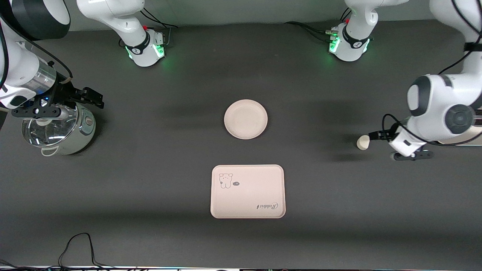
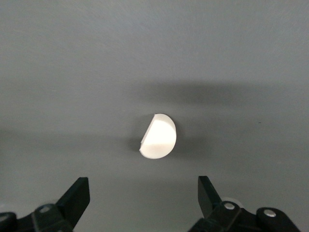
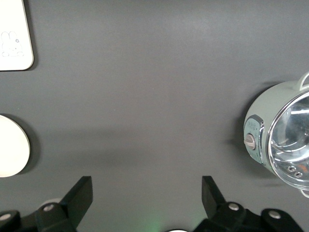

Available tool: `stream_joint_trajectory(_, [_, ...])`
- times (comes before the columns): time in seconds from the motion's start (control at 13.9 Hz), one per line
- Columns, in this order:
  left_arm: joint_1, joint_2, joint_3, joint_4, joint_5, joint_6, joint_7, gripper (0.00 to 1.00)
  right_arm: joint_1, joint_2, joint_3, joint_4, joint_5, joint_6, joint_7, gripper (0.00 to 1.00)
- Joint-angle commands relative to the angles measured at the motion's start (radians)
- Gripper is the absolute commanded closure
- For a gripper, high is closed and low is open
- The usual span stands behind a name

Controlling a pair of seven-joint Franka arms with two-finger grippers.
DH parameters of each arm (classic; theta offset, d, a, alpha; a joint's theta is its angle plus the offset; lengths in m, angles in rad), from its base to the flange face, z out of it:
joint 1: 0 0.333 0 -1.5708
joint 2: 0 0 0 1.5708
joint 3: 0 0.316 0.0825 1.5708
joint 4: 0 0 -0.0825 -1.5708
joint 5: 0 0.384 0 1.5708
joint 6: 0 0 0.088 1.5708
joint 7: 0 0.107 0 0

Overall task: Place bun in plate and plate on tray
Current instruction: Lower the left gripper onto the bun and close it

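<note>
Now we see the left gripper (image 1: 371, 136) held low over the table at the left arm's end, its fingers (image 2: 77, 195) spread wide, the bun (image 1: 363, 142) lying just ahead of them, untouched. Our right gripper (image 1: 92, 98) hangs spread high above bare table beside the pot (image 1: 60, 130) at the right arm's end. Only the front view shows the whole plate (image 1: 246, 119), and the tray (image 1: 247, 191) nearer the camera. The left wrist view alone reveals the bun's flat face.

Off-white bun (image 1: 363, 142), plain cream plate (image 1: 246, 119), cream tray (image 1: 247, 191) w/ cartoon animal, prob. rabbit.
</note>
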Motion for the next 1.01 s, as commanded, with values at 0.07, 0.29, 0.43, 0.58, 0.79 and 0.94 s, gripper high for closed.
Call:
stream_joint_trajectory(0.07, [-0.056, -0.028, 0.0, -0.166, 0.0, 0.177, 0.021, 0.0, 0.007, -0.009, -0.007, -0.004, 0.006, 0.01, -0.006, 0.0])
stream_joint_trajectory(0.29, [-0.055, 0.022, 0.001, -0.166, 0.008, 0.226, 0.069, 0.0, 0.009, -0.007, -0.007, -0.006, 0.006, 0.012, -0.004, 0.0])
stream_joint_trajectory(0.43, [-0.027, 0.058, 0.006, -0.166, 0.006, 0.269, 0.157, 0.0, 0.004, -0.004, -0.007, -0.006, 0.006, 0.015, -0.003, 0.0])
stream_joint_trajectory(0.58, [0.013, 0.079, 0.006, -0.164, 0.008, 0.293, 0.217, 0.0, 0.001, -0.009, -0.011, -0.006, 0.006, 0.015, -0.003, 0.0])
stream_joint_trajectory(0.79, [0.013, 0.119, 0.006, -0.164, 0.008, 0.359, 0.223, 0.0, 0.0, -0.012, -0.026, -0.006, 0.006, 0.015, -0.012, 0.0])
stream_joint_trajectory(0.94, [0.013, 0.135, 0.006, -0.161, 0.008, 0.372, 0.222, 0.0, 0.0, -0.01, -0.03, -0.009, 0.006, 0.013, -0.014, 0.0])
